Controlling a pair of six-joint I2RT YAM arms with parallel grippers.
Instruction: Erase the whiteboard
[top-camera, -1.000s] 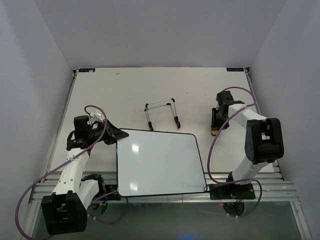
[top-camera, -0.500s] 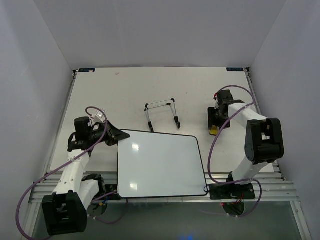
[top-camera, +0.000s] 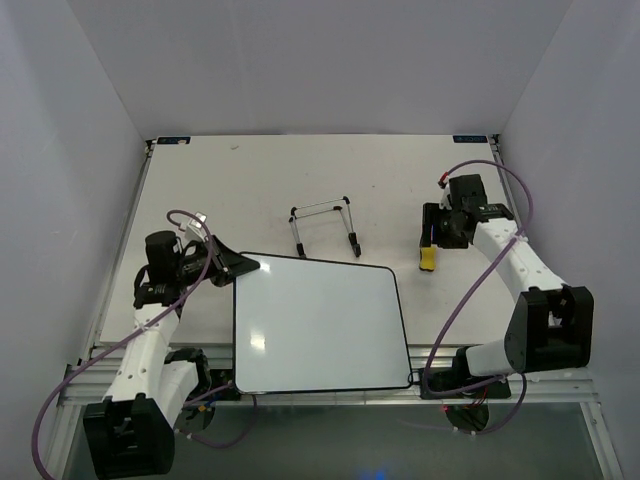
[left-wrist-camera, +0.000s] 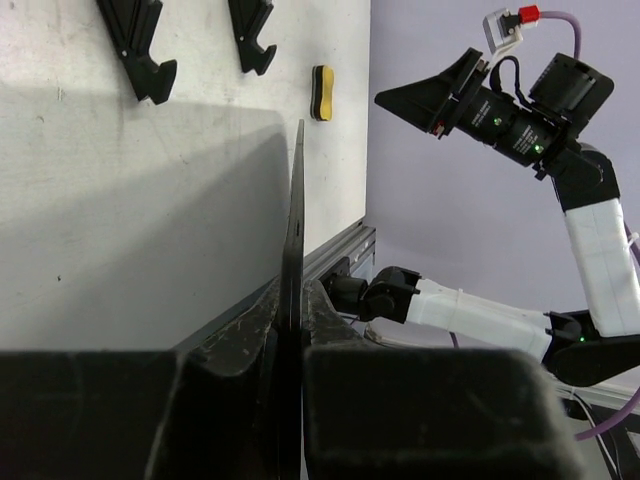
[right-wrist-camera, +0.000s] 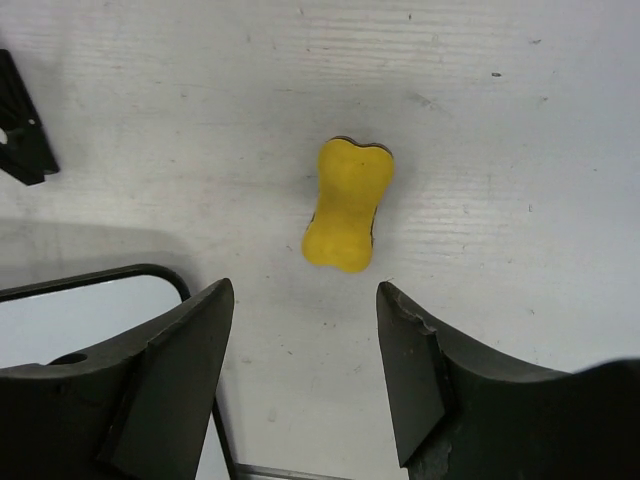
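Left gripper (top-camera: 243, 264), at 9 o'clock, points toward 3 o'clock, jaws clamped on the whiteboard (top-camera: 320, 325) edge. Right gripper (top-camera: 435, 232), at 2 o'clock, faces downward, jaws apart.

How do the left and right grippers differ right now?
The left gripper is shut on the whiteboard at its edge; the right gripper is open and empty. The left touches the board; the right touches nothing, the yellow eraser lying free ahead of it. Both are black.

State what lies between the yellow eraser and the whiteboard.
Only bare table separates the yellow eraser from the corner of the whiteboard; the right wrist view shows it.
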